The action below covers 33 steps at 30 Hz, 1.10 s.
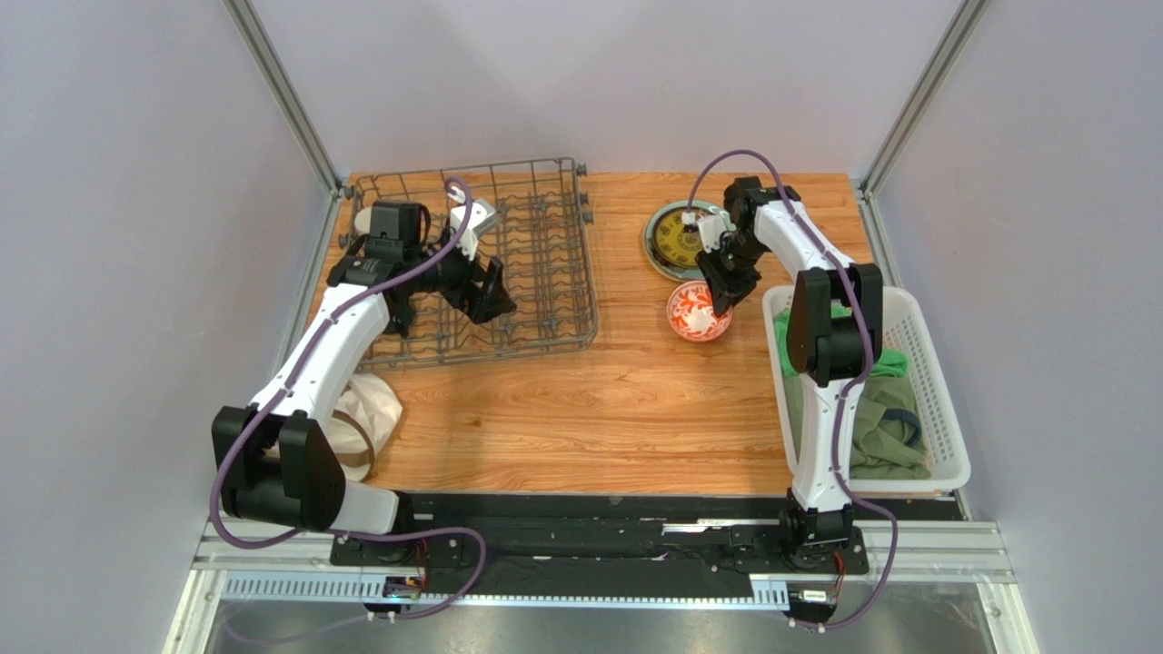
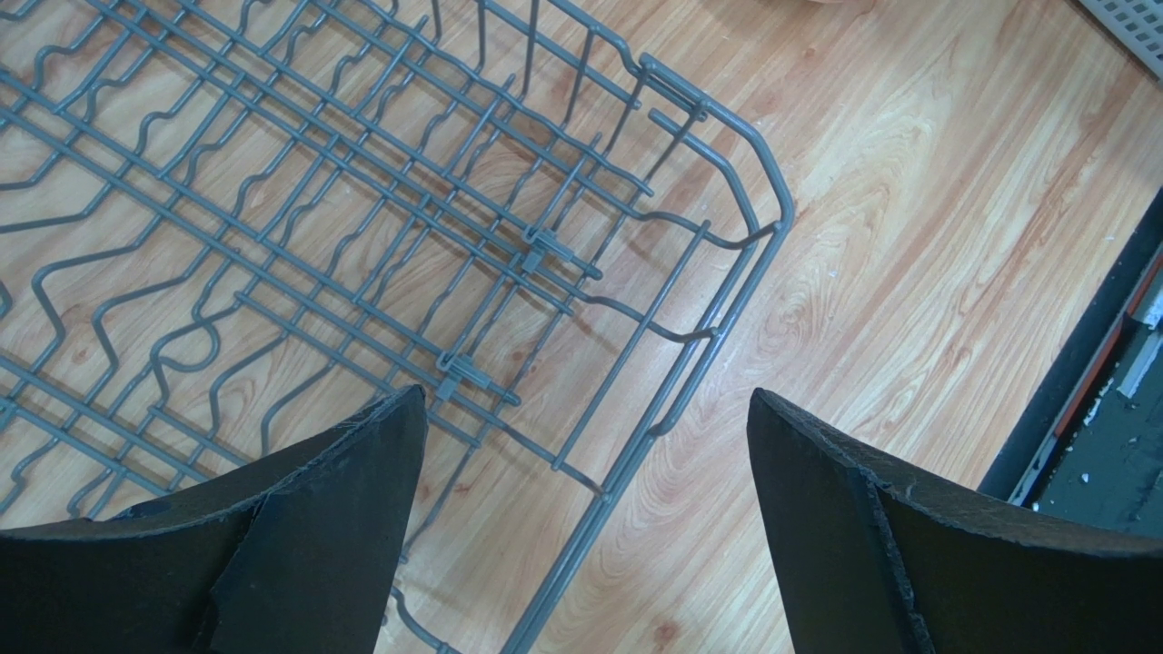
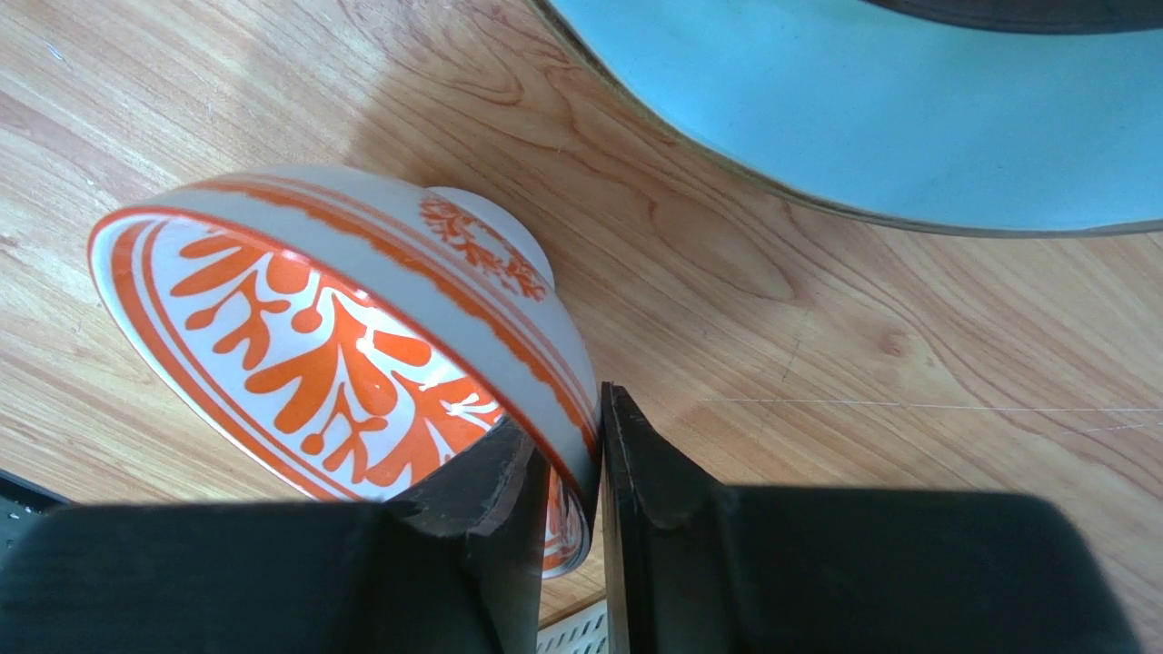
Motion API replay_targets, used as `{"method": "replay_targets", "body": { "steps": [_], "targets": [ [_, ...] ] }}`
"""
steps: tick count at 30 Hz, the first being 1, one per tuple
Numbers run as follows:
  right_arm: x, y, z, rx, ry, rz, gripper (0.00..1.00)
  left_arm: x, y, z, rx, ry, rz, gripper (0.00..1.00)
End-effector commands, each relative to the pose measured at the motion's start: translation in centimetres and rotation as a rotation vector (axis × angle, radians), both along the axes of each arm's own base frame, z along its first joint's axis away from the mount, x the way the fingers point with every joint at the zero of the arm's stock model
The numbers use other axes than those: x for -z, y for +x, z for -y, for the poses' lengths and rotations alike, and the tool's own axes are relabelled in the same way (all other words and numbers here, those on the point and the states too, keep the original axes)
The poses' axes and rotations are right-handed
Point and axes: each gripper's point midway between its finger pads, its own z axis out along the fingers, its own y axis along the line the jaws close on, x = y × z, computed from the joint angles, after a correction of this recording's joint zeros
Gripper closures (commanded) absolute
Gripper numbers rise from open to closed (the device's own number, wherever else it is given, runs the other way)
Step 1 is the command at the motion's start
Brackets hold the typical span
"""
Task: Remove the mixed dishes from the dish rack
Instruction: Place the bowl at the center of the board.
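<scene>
The grey wire dish rack (image 1: 533, 259) stands at the back left, and its near corner shows in the left wrist view (image 2: 710, 259). My left gripper (image 1: 489, 293) hangs open and empty over that corner (image 2: 587, 463). My right gripper (image 1: 720, 289) is shut on the rim of the small red-and-white bowl (image 1: 694, 314), which is tilted just above the table. In the right wrist view the fingers pinch the bowl's wall (image 3: 328, 327) between them (image 3: 590, 443). The yellow-and-dark patterned plate (image 1: 679, 235) lies on the table just behind the bowl, and its pale rim shows too (image 3: 874, 109). No other dish shows clearly in the rack.
A white slotted basket (image 1: 942, 395) with green cloths (image 1: 887, 423) stands at the right edge. A cream cloth bag (image 1: 371, 409) lies by the left arm's elbow, partly hidden. A pale object (image 1: 366, 218) shows behind the left wrist. Bare wood lies between the arms.
</scene>
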Motion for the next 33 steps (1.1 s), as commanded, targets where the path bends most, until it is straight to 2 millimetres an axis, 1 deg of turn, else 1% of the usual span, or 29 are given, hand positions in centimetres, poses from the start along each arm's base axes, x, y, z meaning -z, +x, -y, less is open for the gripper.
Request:
{"method": "replay_targets", "body": {
  "steps": [1, 6, 14, 18, 22, 23, 24, 26, 29, 30, 31, 33],
  "targets": [
    [-0.6, 1.7, 0.5, -0.003, -0.022, 0.057, 0.77, -0.3, 0.1, 0.1, 0.028, -0.008, 0.03, 0.05],
    [-0.7, 1.7, 0.6, -0.002, -0.029, 0.061, 0.74, -0.2, 0.1, 0.0, 0.027, -0.005, 0.029, 0.05],
    [-1.3, 1.9, 0.8, 0.0, -0.039, 0.073, 0.64, -0.3, 0.2, -0.1, 0.022, 0.0, 0.037, 0.05],
    [-1.6, 2.0, 1.0, 0.001, -0.053, 0.082, 0.62, -0.3, 0.3, -0.3, 0.011, 0.012, 0.047, 0.05],
    [-2.2, 2.2, 1.1, 0.002, -0.057, 0.095, 0.59, -0.6, 0.7, -0.8, -0.013, 0.033, 0.07, 0.05],
    [-2.6, 2.3, 1.1, 0.003, -0.058, 0.104, 0.57, -0.7, 0.8, -1.0, -0.025, 0.039, 0.078, 0.05],
    [-2.9, 2.4, 1.2, 0.004, -0.06, 0.114, 0.56, -0.6, 1.1, -1.5, -0.052, 0.061, 0.089, 0.05],
    [-3.5, 2.7, 1.2, 0.005, -0.062, 0.133, 0.53, -1.3, 1.5, -2.2, -0.092, 0.078, 0.127, 0.05],
    [-5.0, 3.0, 1.2, 0.003, -0.062, 0.173, 0.5, -2.2, 2.4, -3.8, -0.173, 0.115, 0.179, 0.04],
    [-5.4, 3.2, 1.3, 0.006, -0.063, 0.189, 0.5, -2.4, 2.7, -4.6, -0.213, 0.139, 0.192, 0.03],
    [-6.2, 3.3, 1.3, 0.008, -0.059, 0.21, 0.48, -2.6, 2.9, -5.3, -0.239, 0.153, 0.199, 0.02],
    [-7.0, 3.6, 1.2, 0.011, -0.055, 0.237, 0.45, -2.9, 3.1, -6.7, -0.298, 0.193, 0.21, 0.01]
  ]
}}
